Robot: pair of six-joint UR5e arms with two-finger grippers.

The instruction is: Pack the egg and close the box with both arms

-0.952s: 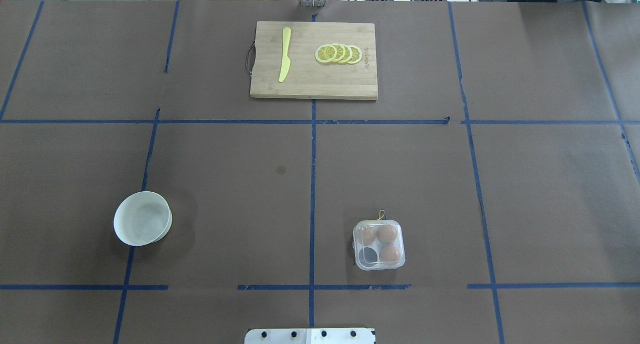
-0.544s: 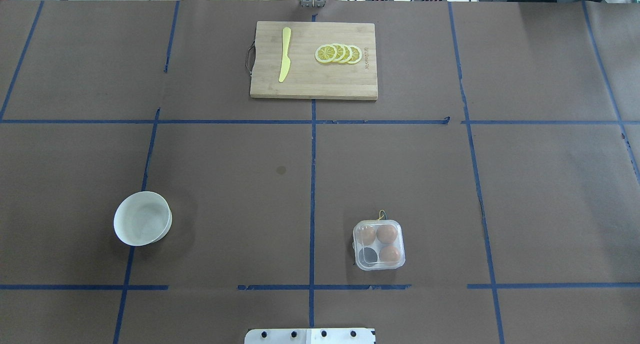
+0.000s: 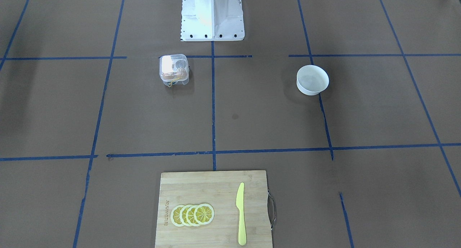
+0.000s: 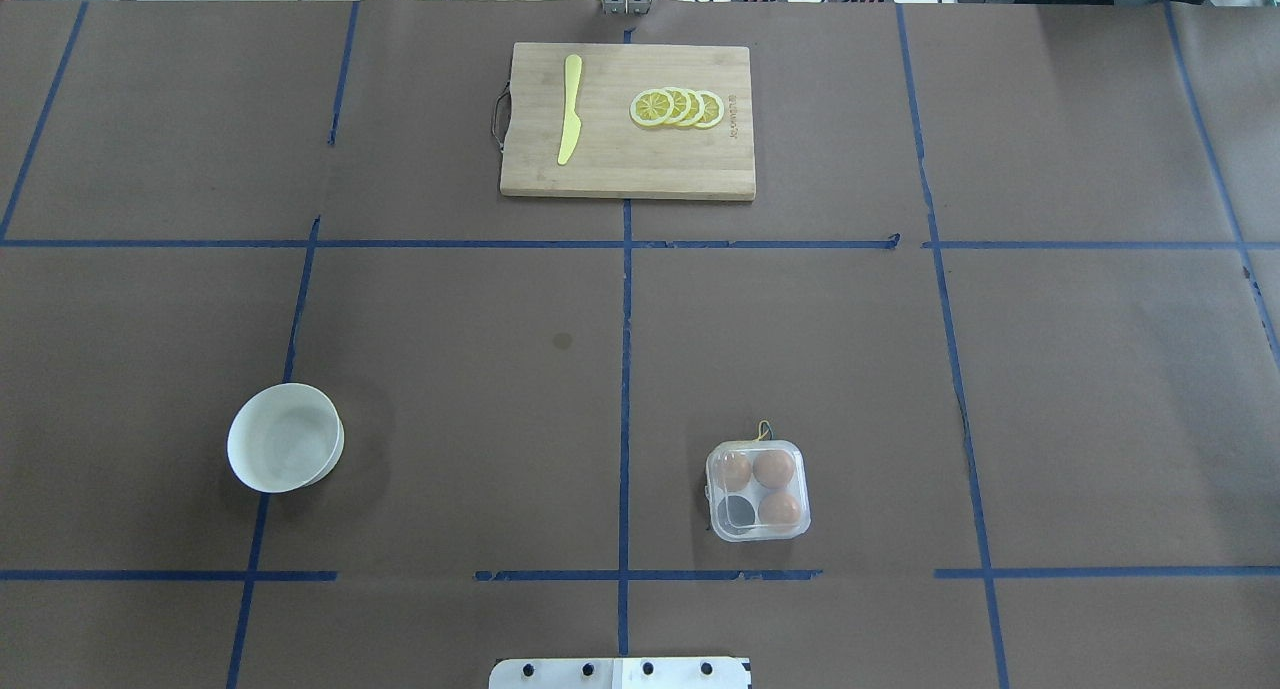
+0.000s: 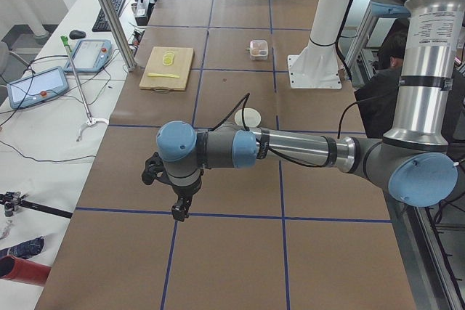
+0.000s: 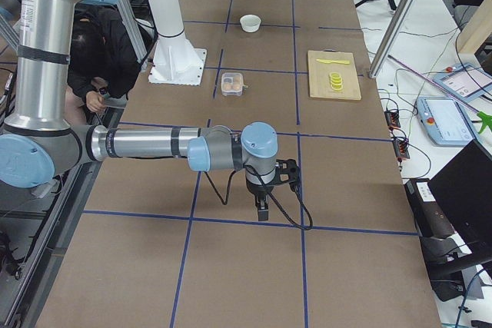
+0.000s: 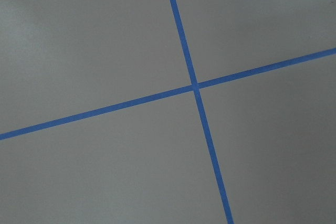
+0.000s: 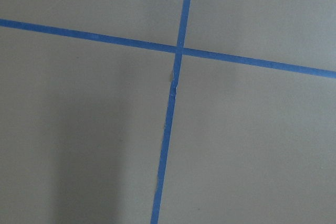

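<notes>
Small clear plastic four-cup egg box (image 4: 757, 490) on the brown paper-covered table (image 4: 450, 369), just to the robot's right of the centre blue tape line (image 4: 625, 369) and near the white pedestal base (image 3: 211, 14). Clear hinged lid apparently down over the cups; whether latched, impossible to tell. Seen from overhead, one smooth tan-brown egg (image 4: 735, 469) in the far-left cup, a second egg (image 4: 773, 467) in the far-right cup, a third egg (image 4: 779, 509) in the near-right cup; near-left cup (image 4: 737, 512) showing only dark. Thin yellowish loop of string (image 4: 763, 431) at the box's far edge. Round white bowl (image 4: 286, 439) well apart on the robot's left side, upright. At the far edge, a pale rectangular wooden cutting board (image 4: 627, 169) bearing a flat yellow plastic knife (image 4: 569, 109) and a row of overlapping yellow lemon slices (image 4: 677, 107). Silver-grey left arm (image 5: 290, 150) with pale blue joint caps stretched out low beyond the table's left end zone, black two-finger left gripper (image 5: 178, 208) pointing down above a tape crossing, holding nothing visible; fingers spread or pressed together, cannot tell from this side view. Matching right arm (image 6: 154, 144) likewise at the opposite end, black right gripper (image 6: 262, 209) pointing down over the paper, finger state likewise impossible to tell. Both wrist views filled only with brown paper and crossing blue tape, far from the box.
</notes>
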